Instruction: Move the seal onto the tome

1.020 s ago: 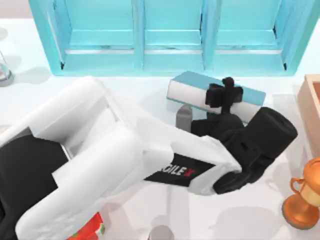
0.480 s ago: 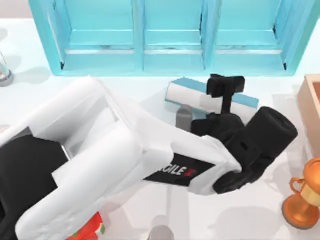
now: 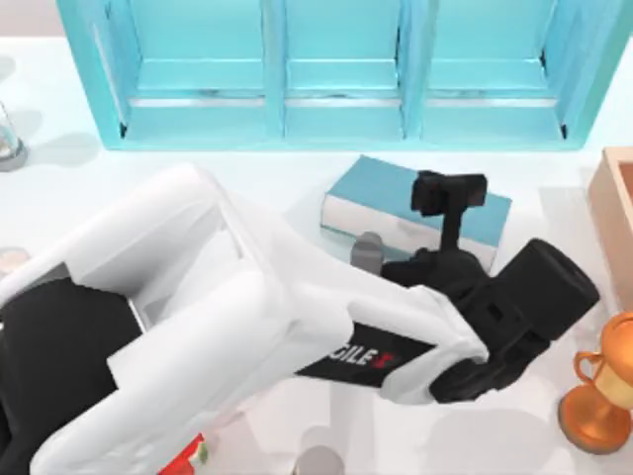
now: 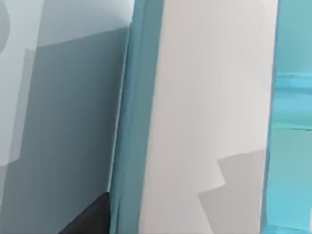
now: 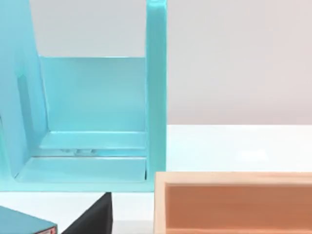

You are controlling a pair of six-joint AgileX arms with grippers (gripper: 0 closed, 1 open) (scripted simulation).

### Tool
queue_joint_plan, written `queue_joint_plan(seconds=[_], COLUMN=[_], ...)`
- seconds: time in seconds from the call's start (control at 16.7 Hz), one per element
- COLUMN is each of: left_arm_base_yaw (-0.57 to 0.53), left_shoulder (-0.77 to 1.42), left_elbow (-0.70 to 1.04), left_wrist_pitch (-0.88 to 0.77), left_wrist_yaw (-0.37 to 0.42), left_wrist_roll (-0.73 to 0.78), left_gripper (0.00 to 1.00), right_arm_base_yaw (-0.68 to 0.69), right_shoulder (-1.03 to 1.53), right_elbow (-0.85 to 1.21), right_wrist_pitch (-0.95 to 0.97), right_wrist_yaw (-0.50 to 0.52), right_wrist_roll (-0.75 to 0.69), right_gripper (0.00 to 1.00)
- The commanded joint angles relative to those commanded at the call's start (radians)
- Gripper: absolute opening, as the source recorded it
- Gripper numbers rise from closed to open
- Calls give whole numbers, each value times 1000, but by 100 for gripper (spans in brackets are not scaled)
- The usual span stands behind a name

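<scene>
left pincer [image 3: 450,190] over the tome [image 3: 376,193], can't tell whether its fingers are spread or pinching anything | tome tilted up on its edge on desk [image 3: 297,173] just before the teal shelf [image 3: 336,79], bays bare | seal hidden from me | wooden box [image 5: 234,202] at desk's right edge | trophy [image 3: 598,391] near right
</scene>
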Motion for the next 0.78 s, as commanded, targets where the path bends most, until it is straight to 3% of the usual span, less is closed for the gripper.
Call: queue_joint_plan(seconds=[0.3,0.78], left_arm_base_yaw=[-126,-283], left_shoulder=[-45,-130], left_elbow=[-22,-41], left_wrist_pitch=[-277,-655], left_wrist_yaw=[-41,-189], left_wrist_roll=[-250,-628], left_gripper=[100,100], right_arm_base_yaw=[0,0], right_shoulder=[0,0], right_elbow=[0,0], right_wrist_pitch=[0,0], right_wrist_yaw=[0,0], right_wrist_roll=[0,0], right_gripper=[100,100])
